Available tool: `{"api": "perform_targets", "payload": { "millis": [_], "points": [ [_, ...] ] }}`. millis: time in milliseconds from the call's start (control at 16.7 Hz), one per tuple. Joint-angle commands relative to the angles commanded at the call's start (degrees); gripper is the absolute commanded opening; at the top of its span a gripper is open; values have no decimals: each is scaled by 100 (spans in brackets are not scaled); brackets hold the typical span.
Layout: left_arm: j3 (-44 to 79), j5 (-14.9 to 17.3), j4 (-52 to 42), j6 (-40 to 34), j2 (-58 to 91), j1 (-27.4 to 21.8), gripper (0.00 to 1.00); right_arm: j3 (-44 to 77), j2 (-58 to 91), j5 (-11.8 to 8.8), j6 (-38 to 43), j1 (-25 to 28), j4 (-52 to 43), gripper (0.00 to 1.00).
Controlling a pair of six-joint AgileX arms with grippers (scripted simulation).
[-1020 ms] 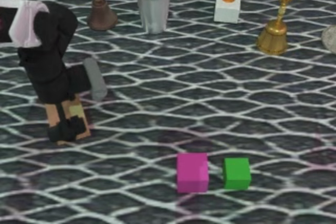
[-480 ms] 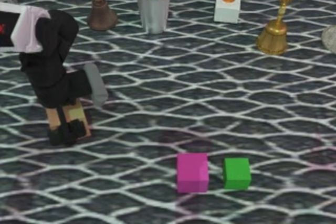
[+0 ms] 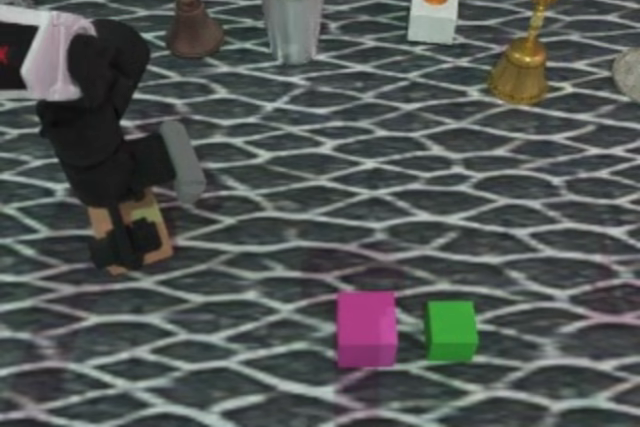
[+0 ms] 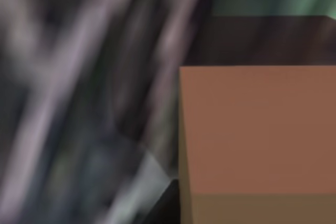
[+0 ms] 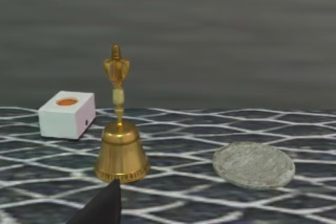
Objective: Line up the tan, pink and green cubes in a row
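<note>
At the table's left, the left gripper [image 3: 128,244] is closed around the tan cube [image 3: 152,219]. The pink cube [image 3: 366,328] sits just beside the green cube [image 3: 451,330], with a small gap between them. Whether the right gripper [image 5: 100,208] is wide or narrow cannot be told.

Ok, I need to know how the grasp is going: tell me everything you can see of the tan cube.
The tan cube is a plain, matte, light tan block with flat faces and sharp edges. It sits at the table's left side, far from the pink and green cubes, mostly hidden under the left gripper, whose dark fingers straddle it. The left wrist view shows its top and one side face close up, unmarked.
</note>
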Motion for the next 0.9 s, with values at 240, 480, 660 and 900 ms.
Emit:
{"api": "perform_targets", "payload": {
  "millis": [240, 480, 660, 900],
  "points": [
    [0, 0, 0, 0, 0, 0, 0, 0, 0, 0, 0, 0, 0, 100],
    [0, 0, 0, 0, 0, 0, 0, 0, 0, 0, 0, 0, 0, 100],
    [3, 24, -65, -25, -79, 1, 0, 0, 0, 0, 0, 0, 0, 100],
    [282, 24, -495, -18, -231, 31, 0, 0, 0, 0, 0, 0, 0, 100]
  ]
}}
